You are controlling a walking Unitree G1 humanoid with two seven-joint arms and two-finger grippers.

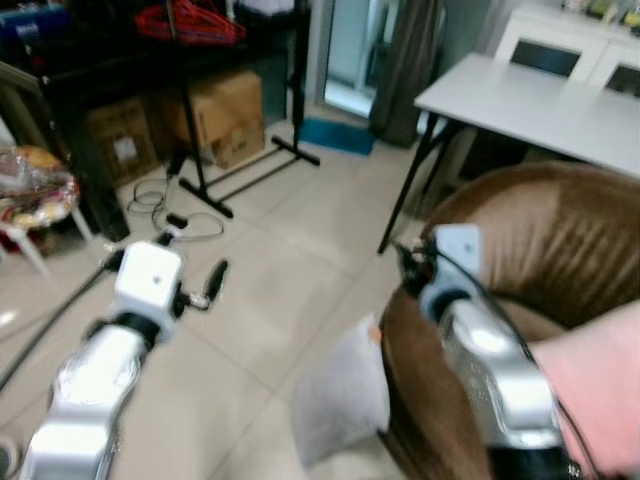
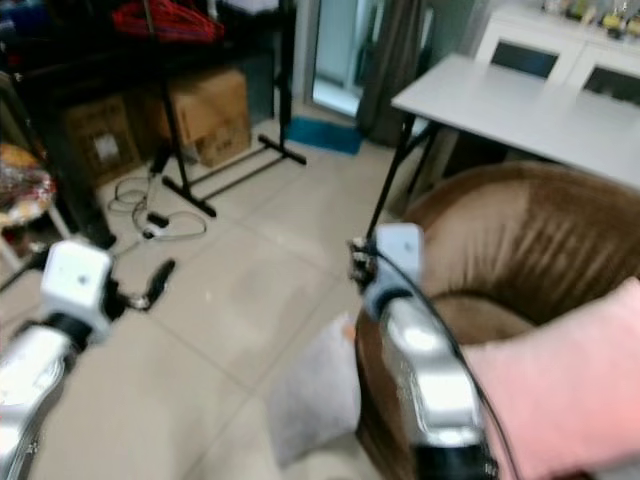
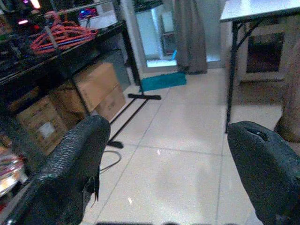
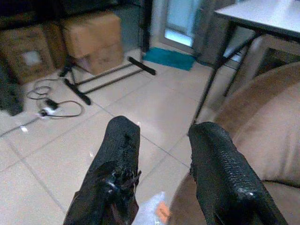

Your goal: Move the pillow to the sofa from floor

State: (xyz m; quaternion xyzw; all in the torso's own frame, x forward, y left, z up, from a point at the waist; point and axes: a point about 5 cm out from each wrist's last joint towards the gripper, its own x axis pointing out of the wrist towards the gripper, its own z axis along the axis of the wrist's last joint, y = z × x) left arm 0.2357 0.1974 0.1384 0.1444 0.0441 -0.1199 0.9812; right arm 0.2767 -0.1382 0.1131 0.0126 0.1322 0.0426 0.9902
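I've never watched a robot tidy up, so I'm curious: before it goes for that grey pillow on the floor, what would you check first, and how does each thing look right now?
1. Grey pillow located on the floor beside the brown sofa: ok.
2. Left gripper open and holding nothing: ok.
3. Right gripper open and holding nothing: ok.
4. A gripper on the pillow: not ok; both are raised above the floor, touching nothing.
5. Free spot on the sofa: cannot tell; a pink pillow takes up part of it.
6. Cables near the pillow: ok, they lie well away.
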